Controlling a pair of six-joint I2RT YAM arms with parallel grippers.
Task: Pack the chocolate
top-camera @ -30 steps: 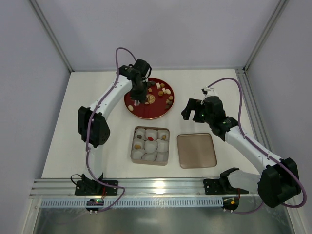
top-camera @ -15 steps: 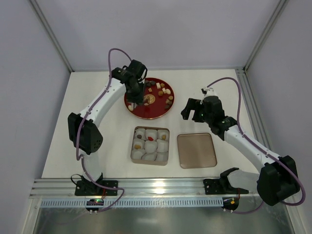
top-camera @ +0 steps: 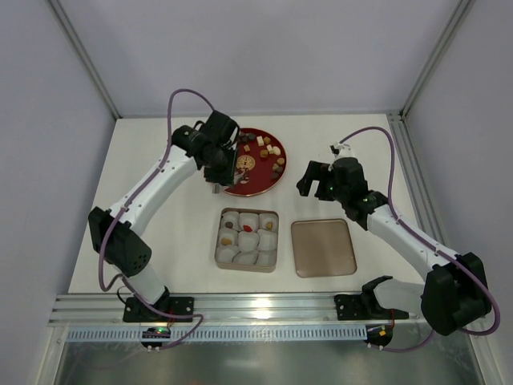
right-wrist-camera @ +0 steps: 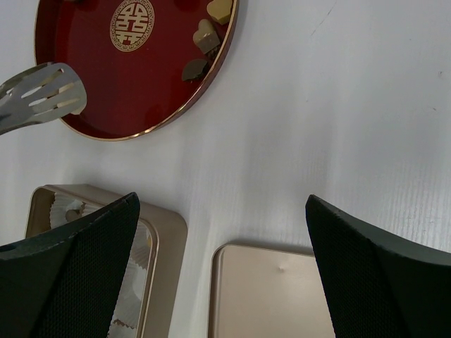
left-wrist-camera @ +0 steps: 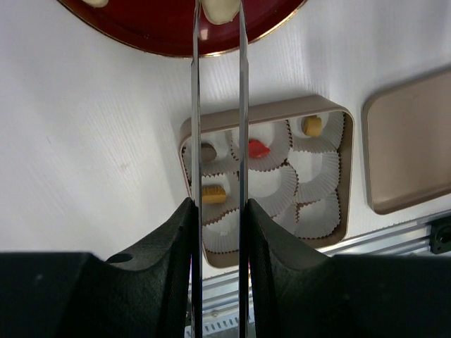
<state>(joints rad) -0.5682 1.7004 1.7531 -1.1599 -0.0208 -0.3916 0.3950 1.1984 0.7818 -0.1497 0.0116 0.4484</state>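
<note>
Chocolate pieces (top-camera: 271,151) are scattered on the red plate (top-camera: 260,183), and a few are set in the gold tin (top-camera: 247,269) (in paper cups (left-wrist-camera: 271,184)), one cream piece (left-wrist-camera: 220,8) being pinched over the plate by metal tongs (left-wrist-camera: 195,105) that are clamped in the left gripper (left-wrist-camera: 218,211), while the right gripper (right-wrist-camera: 222,204) is held wide open and empty above the table (right-wrist-camera: 317,105)

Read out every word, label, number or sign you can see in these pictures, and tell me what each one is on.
"囍": the Chinese double-happiness sign, in gold inside the gold round emblem at the middle of the red plate.
No other words, brand names or numbers can be read in any of the three views.
</note>
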